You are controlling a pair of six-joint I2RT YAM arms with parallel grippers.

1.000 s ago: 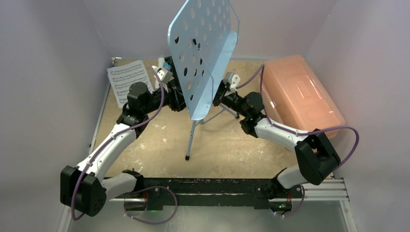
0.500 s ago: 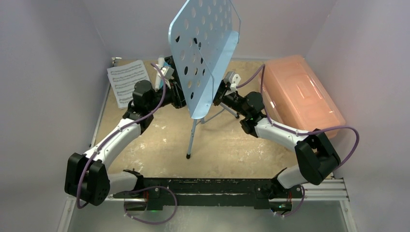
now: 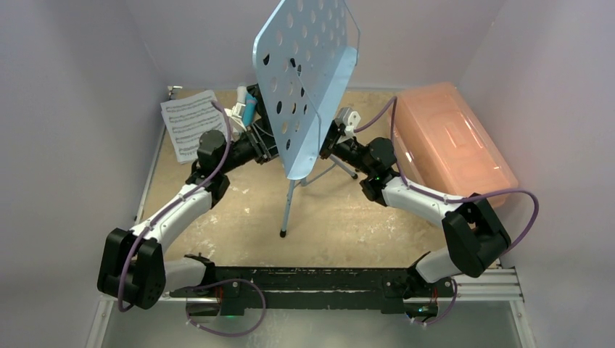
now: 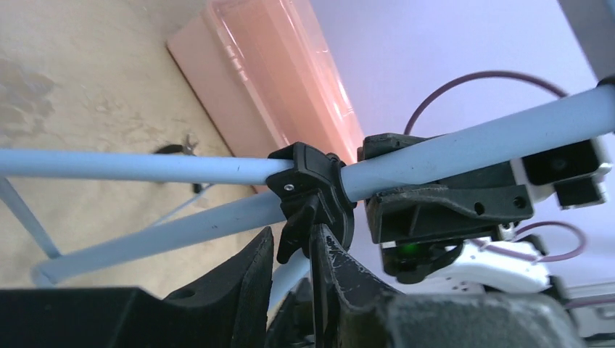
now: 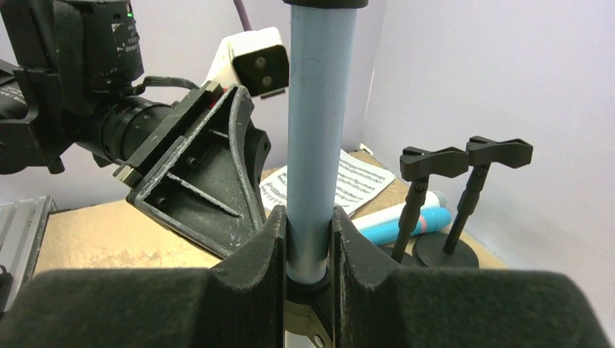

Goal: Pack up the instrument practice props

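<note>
Right wrist view: the right gripper [image 5: 308,239] clamps the music stand's pole [image 5: 315,109], upright at the middle of the counter [image 3: 239,210]. The left gripper [image 4: 294,268] sits narrow around its black collar lever [image 4: 296,225], grip uncertain. Folding likely needs that loosened.

We see pale lilac walls [image 3: 80,87] closing in three sides of a worn tan desk [image 3: 341,217], its surface scuffed and blotchy under soft, even light.

Both arms reach inward, left end effector [image 4: 294,243] and right end effector [image 5: 310,235] facing, jaws nearly closed.
</note>
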